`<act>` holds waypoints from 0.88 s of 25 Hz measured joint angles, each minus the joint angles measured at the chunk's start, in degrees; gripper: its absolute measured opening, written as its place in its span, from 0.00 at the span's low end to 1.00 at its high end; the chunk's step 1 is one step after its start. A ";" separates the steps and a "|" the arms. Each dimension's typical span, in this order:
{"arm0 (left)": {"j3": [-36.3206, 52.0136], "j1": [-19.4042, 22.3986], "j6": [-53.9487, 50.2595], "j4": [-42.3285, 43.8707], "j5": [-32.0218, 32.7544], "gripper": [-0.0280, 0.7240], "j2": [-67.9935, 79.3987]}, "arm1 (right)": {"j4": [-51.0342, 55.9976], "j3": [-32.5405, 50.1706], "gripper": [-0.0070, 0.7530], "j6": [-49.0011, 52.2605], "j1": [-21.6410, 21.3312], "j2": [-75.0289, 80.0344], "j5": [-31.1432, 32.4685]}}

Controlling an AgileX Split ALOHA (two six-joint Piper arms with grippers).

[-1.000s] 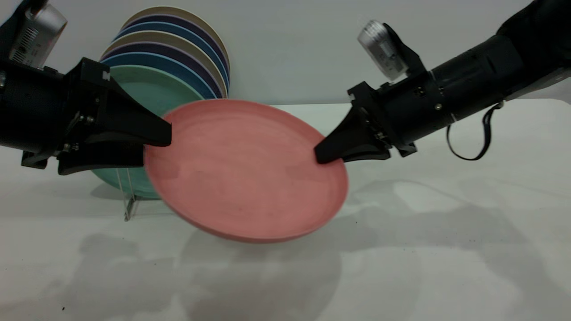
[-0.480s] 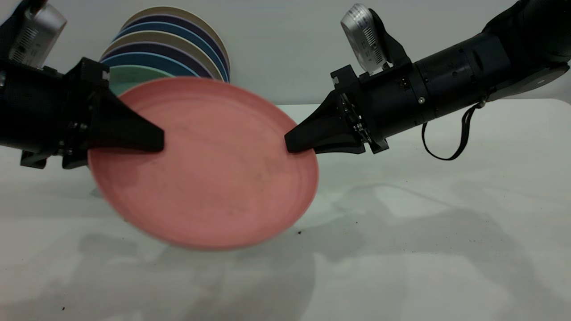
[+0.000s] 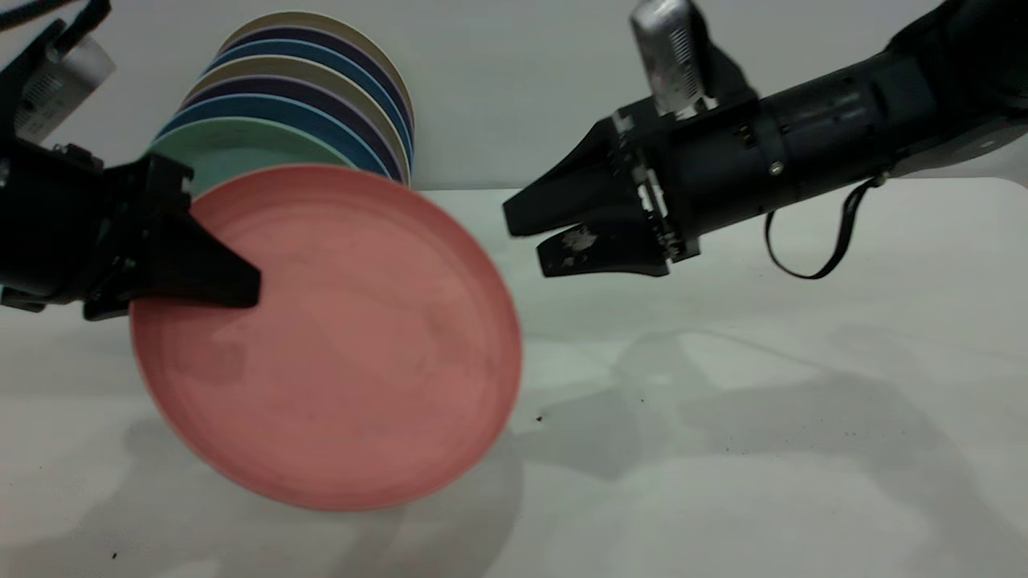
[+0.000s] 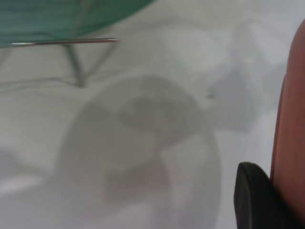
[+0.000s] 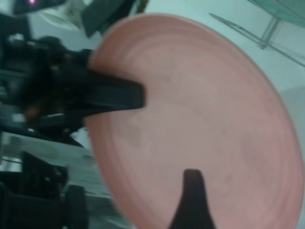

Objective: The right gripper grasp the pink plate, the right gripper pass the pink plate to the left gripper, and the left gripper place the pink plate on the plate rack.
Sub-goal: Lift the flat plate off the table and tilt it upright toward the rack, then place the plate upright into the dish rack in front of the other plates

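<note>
The pink plate [image 3: 337, 345] hangs tilted above the table, its face toward the camera. My left gripper [image 3: 234, 286] is shut on its left rim, one finger across the face. In the left wrist view that finger [image 4: 252, 200] lies against the plate's edge [image 4: 291, 138]. My right gripper [image 3: 526, 245] is open and empty, just off the plate's upper right rim without touching it. The right wrist view shows the plate [image 5: 205, 114] with the left gripper [image 5: 112, 95] on it. The plate rack [image 4: 71, 45] shows as thin wire under a teal-green plate [image 4: 57, 16].
Several plates stand on edge behind the pink one: teal-green [image 3: 233, 148] in front, then blue [image 3: 265, 108], purple and beige ones. A black strap [image 3: 811, 241] dangles under the right arm. Bare white table [image 3: 723, 449] lies to the right and in front.
The right gripper has let go of the pink plate, opened and lifted slightly. The left gripper has closed on the plate and now holds it alone, further left and lower than before.
</note>
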 joint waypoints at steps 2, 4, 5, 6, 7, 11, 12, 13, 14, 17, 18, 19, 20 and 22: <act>0.00 0.00 0.28 0.31 -1.77 0.17 0.00 | -0.30 0.00 0.89 0.75 -1.45 -0.09 0.89; -0.03 0.00 0.76 0.37 -2.33 0.17 0.00 | -1.07 0.00 0.88 1.14 -3.01 -0.19 1.02; -0.07 0.00 1.01 0.41 -2.33 0.17 -0.08 | -1.69 0.00 0.87 1.58 -3.92 -0.20 1.07; -0.07 0.00 1.32 0.41 -2.33 0.17 -0.29 | -2.27 0.00 0.85 1.83 -4.56 -0.20 1.14; -0.07 0.00 1.68 0.63 -2.33 0.17 -0.71 | -3.38 0.00 0.82 2.09 -5.26 -0.26 1.14; -0.68 0.00 1.02 5.46 -2.06 0.17 -3.78 | -8.70 0.00 0.72 2.43 -7.18 -0.37 1.24; -1.07 0.00 0.02 7.52 -1.88 0.17 -4.78 | -10.54 0.00 0.71 2.95 -7.54 -0.37 1.24; -1.45 0.00 -1.54 9.97 -1.65 0.17 -5.63 | -12.14 0.00 0.70 3.80 -7.98 -0.37 1.24; -2.03 0.00 -3.28 12.32 -1.34 0.17 -6.59 | -14.67 0.00 0.69 5.32 -8.40 -0.37 1.24; -4.45 0.00 -7.83 23.72 1.27 0.17 -9.22 | -20.79 0.00 0.68 9.95 -9.54 -0.37 -0.43; -5.62 0.00 -8.89 27.49 2.23 0.17 -10.15 | -23.03 0.00 0.68 11.89 -9.91 -0.37 -1.48; -6.90 0.00 -9.37 31.88 3.48 0.17 -10.98 | -25.19 0.00 0.68 13.73 -10.26 -0.37 -2.68; -8.06 0.00 -9.49 36.06 4.57 0.17 -11.64 | -27.00 0.00 0.68 15.34 -10.50 -0.37 -3.26; -11.02 0.00 -8.48 43.18 6.22 0.17 -12.98 | -29.38 0.00 0.68 17.47 -10.68 -0.37 -4.73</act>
